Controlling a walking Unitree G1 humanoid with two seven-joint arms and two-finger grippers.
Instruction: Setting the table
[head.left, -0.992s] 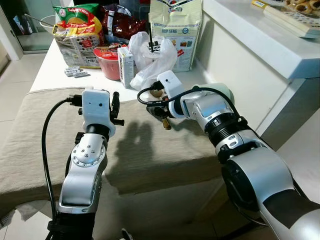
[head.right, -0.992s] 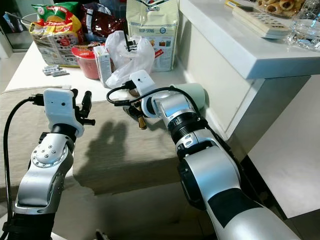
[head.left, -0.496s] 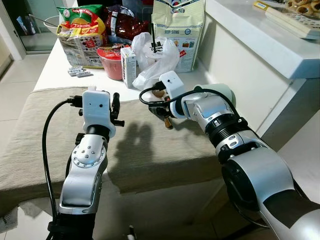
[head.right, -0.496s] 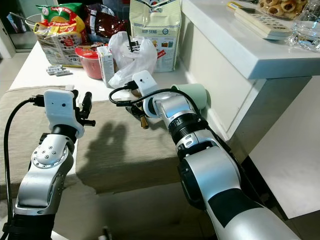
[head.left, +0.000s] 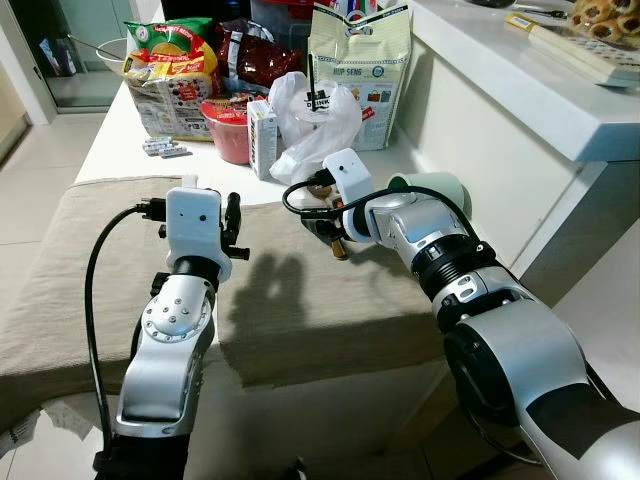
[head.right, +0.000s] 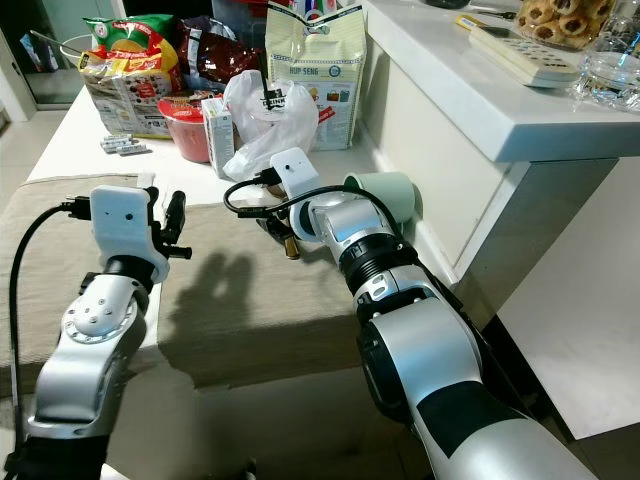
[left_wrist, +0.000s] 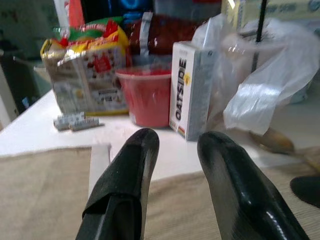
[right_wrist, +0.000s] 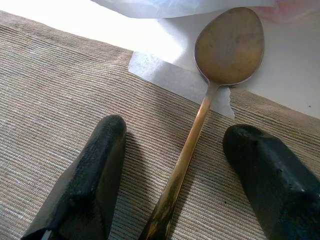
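Brass-coloured, the spoon (right_wrist: 200, 125) is lying on the beige cloth (head.left: 300, 330), bowl over the white table (head.left: 120, 140), between the spread fingers of the right gripper (right_wrist: 175, 175), which is now sitting slightly farther in than a second ago. The left gripper (left_wrist: 175, 150) is hovering, fingers parted, holding nothing. The green cup (head.left: 435, 185) is lying tipped, contents unseen.

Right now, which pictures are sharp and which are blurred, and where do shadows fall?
Right wrist view: sharp; the spoon and cloth weave are crisp. Left wrist view: soft, with the left claw fingers and the oat box slightly blurred. Left eye view: clear, with arm shadows on the cloth between the arms.
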